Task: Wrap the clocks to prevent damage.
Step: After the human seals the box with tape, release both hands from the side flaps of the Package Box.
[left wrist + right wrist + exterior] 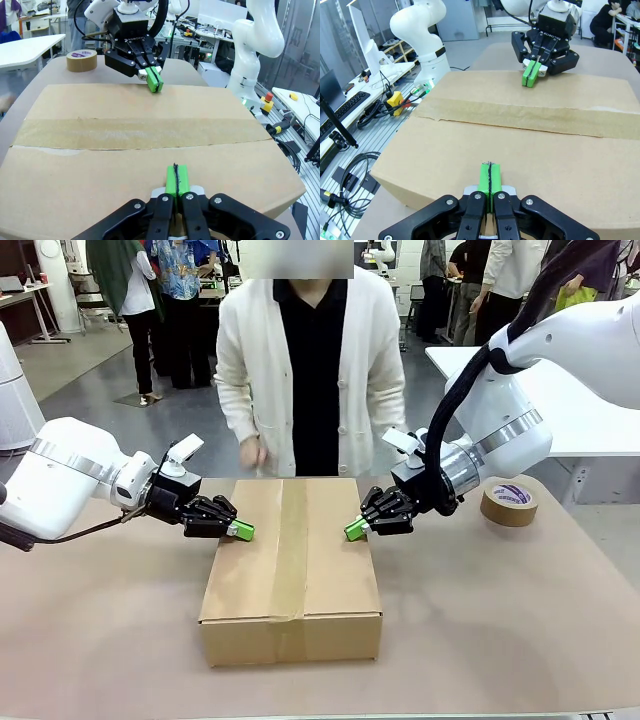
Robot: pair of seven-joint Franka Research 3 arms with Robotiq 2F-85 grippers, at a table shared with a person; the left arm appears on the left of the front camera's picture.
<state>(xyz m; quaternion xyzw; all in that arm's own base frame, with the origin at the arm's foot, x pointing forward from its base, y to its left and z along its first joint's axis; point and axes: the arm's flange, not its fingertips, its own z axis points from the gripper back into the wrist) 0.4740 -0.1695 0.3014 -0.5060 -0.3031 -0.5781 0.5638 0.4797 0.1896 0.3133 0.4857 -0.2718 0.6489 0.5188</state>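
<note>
A closed cardboard box (pixel 292 560) with a strip of brown tape down its seam lies in the middle of the table. No clock is visible. My left gripper (pixel 241 531) is shut, its green pads pressed together at the box's left top edge. My right gripper (pixel 353 530) is shut too, at the box's right top edge. From the left wrist, my own shut gripper (pixel 177 180) rests over the box top (pixel 140 150), facing the right gripper (pixel 154 81). The right wrist view mirrors this: right gripper (pixel 490 180), left gripper (pixel 531 75), box top (pixel 520 140).
A roll of brown tape (pixel 509 504) lies on the table at the right, beyond my right arm; it also shows as the tape roll (pixel 82 60). A person in a white cardigan (pixel 310 370) stands at the far side, one hand (pixel 252 452) near the box's far edge.
</note>
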